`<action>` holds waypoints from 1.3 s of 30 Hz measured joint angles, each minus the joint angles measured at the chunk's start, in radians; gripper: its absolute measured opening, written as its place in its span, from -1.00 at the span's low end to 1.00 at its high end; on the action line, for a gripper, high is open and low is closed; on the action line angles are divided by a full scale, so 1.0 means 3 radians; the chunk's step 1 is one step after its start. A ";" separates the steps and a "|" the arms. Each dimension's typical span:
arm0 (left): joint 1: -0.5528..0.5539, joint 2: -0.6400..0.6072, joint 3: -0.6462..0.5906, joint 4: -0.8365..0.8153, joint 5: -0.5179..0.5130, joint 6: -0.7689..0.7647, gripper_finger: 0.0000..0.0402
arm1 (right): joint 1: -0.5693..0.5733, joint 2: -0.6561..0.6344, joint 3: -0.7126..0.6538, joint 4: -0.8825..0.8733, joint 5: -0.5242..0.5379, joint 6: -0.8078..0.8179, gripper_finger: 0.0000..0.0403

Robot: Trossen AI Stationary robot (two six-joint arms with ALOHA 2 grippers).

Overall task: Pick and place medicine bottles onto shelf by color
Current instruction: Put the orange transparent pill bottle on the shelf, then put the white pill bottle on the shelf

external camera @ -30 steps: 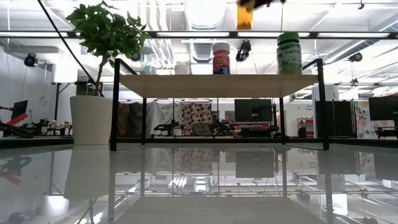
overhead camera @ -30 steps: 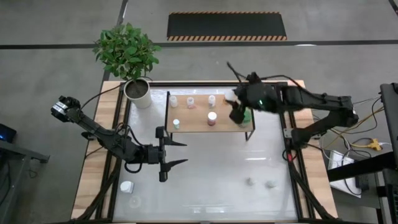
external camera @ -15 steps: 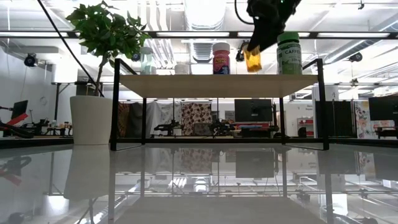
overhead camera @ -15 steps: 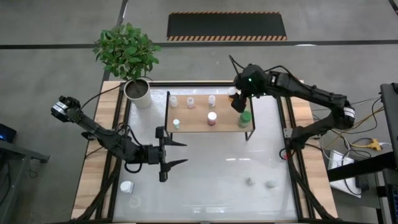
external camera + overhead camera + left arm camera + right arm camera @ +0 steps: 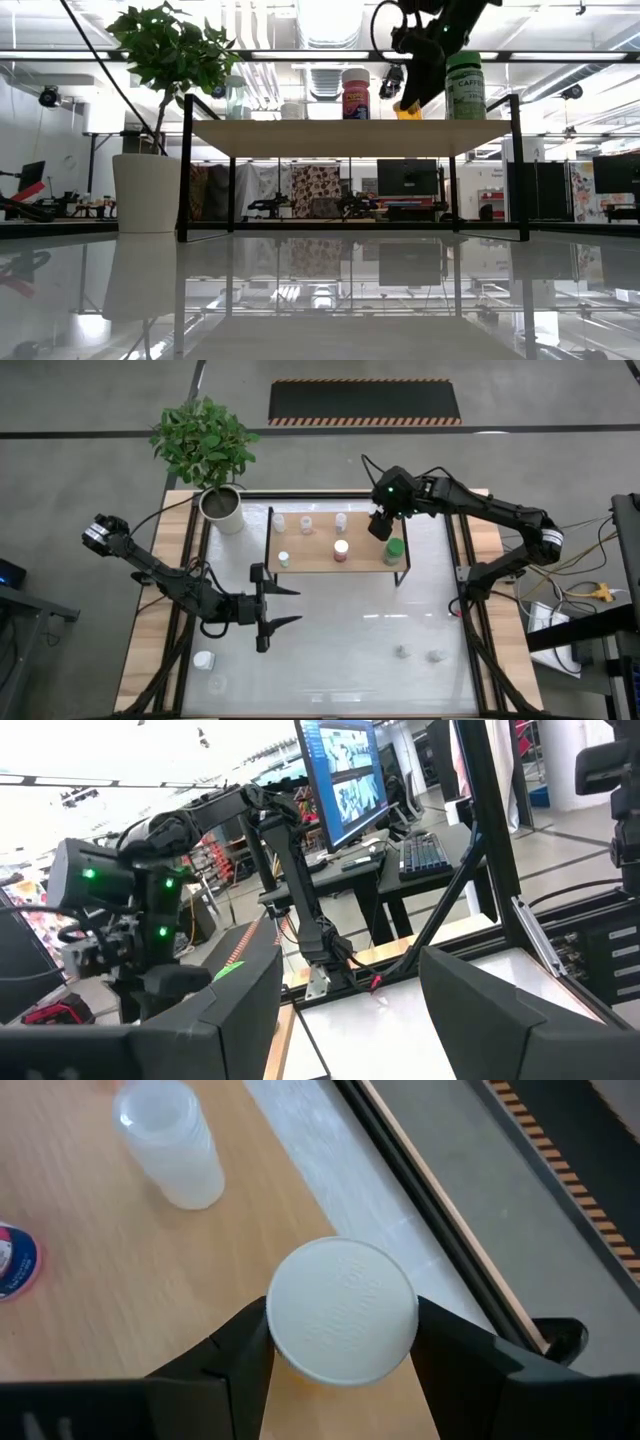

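1. Two arms are over the worktop, and we see only the right one at work: its gripper sits above the right end of the shelf, clenched on the orange bottle.
2. Our right wrist view shows that bottle's white cap squeezed between both fingers, with the shelf's wooden board beneath it.
3. Compared with a second ago, we find the right gripper has come down and moved toward the back edge of the shelf; then the orange bottle hung high above the board, half a second ago it was partway down, and now its base is at the board in the low view, though we cannot tell whether it touches.
4. We see the green-capped bottle standing on the shelf just beside the gripper, and the red-labelled bottle near the shelf's middle; neither has shifted.
5. Four more small bottles stand on the shelf, three along the back and one at the front left, unchanged.
6. We note the left gripper waiting in front of the shelf with its fingers spread and nothing between them, exactly where it was before.
7. Several bottles lie on the worktop, two at front right and one at front left.
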 joint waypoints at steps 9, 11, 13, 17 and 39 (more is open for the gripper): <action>0.0000 0.0000 0.0000 0.0000 0.0000 0.0001 0.09 | 0.0001 0.0071 -0.0029 0.0011 0.0007 0.0017 -0.03; 0.0000 0.0000 0.0000 0.0000 0.0000 0.0001 0.09 | 0.0001 0.0067 -0.0029 0.0007 0.0007 0.0019 -0.03; 0.0000 0.0000 0.0000 0.0000 0.0000 0.0001 0.09 | 0.0001 0.0057 -0.0029 -0.0015 0.0005 0.0017 -0.02; 0.0000 0.0000 0.0000 0.0000 0.0000 0.0002 0.09 | 0.0001 0.0054 -0.0029 -0.0019 -0.0001 0.0028 0.03; 0.0000 0.0000 -0.0001 0.0000 0.0001 -0.0010 0.09 | 0.0126 -0.0080 0.0487 -0.0559 -0.0019 0.0318 0.33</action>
